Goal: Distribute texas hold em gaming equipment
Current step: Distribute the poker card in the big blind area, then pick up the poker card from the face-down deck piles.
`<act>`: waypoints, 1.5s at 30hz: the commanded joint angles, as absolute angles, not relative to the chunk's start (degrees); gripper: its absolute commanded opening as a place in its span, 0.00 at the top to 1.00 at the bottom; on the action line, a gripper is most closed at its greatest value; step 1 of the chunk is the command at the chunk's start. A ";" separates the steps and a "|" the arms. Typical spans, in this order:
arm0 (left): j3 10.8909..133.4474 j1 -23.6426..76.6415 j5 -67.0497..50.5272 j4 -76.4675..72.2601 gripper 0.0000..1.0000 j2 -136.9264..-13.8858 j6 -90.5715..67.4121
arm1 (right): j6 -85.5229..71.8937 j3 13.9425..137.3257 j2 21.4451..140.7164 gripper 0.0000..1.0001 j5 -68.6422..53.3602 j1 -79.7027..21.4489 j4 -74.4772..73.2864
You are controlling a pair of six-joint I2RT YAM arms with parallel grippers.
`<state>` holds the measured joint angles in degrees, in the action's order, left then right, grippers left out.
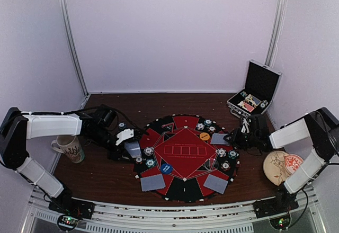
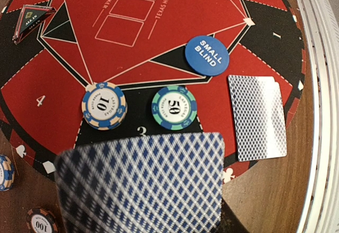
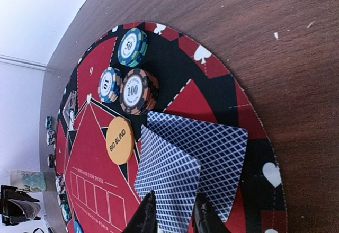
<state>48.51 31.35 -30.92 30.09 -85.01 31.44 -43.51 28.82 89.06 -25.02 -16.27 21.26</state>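
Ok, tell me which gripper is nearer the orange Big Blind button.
Right. The right gripper sits just right of the Big Blind button, at the cards beside it; the left gripper, holding a card, is across the mat.

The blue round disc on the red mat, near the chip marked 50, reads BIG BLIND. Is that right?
Not quite. The blue disc reads SMALL BLIND, not BIG BLIND, as the left wrist view shows. It does lie on the red mat, near the chip marked 50.
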 commanded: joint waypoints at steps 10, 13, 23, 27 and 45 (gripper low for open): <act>48.65 31.66 -32.12 29.38 0.64 -85.23 31.92 | -40.98 29.83 78.39 0.53 -11.59 -15.58 11.13; 48.69 31.67 -32.09 29.36 0.65 -85.25 31.89 | -40.90 29.01 75.31 0.46 -11.31 -15.77 11.17; 48.74 31.64 -32.06 29.36 0.65 -85.49 31.77 | -39.62 32.08 73.50 0.30 -17.02 -33.19 20.10; 48.70 31.64 -32.03 29.36 0.65 -85.30 31.73 | -38.72 38.73 80.51 0.29 -17.28 -43.15 22.37; 48.43 31.69 -32.32 29.38 0.65 -84.54 31.86 | -36.54 68.93 113.04 0.20 -17.35 -60.09 23.11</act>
